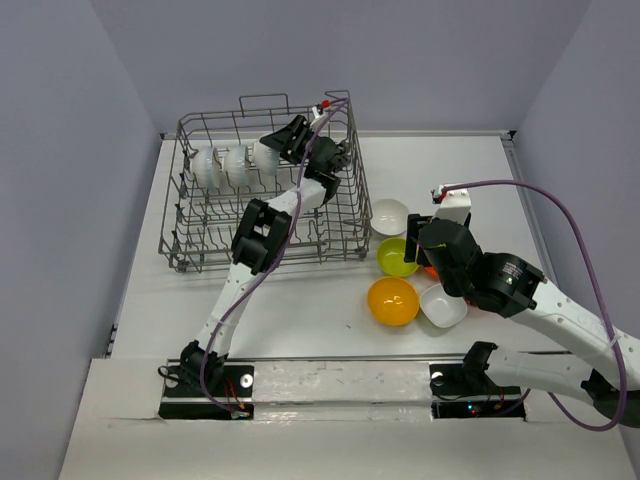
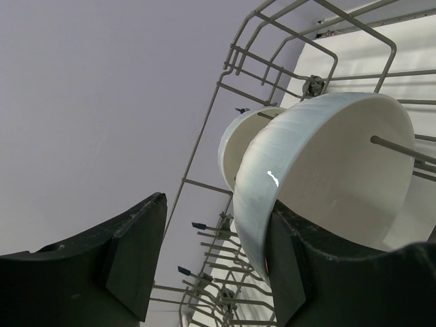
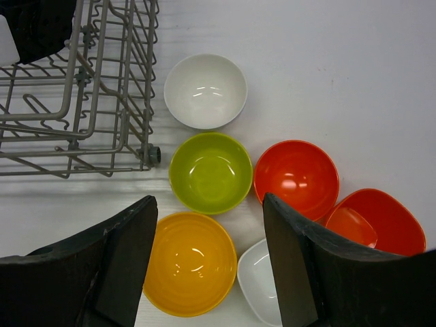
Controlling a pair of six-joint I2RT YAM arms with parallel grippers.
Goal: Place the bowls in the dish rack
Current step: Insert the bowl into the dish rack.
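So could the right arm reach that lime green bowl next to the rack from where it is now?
Probably yes. The right arm hovers right above the green bowl with its jaws open, and nothing covers it. The orange-yellow bowl and dish rack sit close, so there's little room.

A white table (image 1: 300, 320) makes the floor of a plain booth. Pale lilac walls close it in on three sides: a back wall (image 1: 420, 60), a left wall (image 1: 60, 220) and a right wall (image 1: 590, 130). A thin pale rail (image 1: 530, 220) runs along the table's right edge, with a small dark clip (image 1: 511, 134) at the far right corner. Along the near edge lies a white board (image 1: 340, 385), with a jagged line near its left end. Soft shadows fall on the tabletop.
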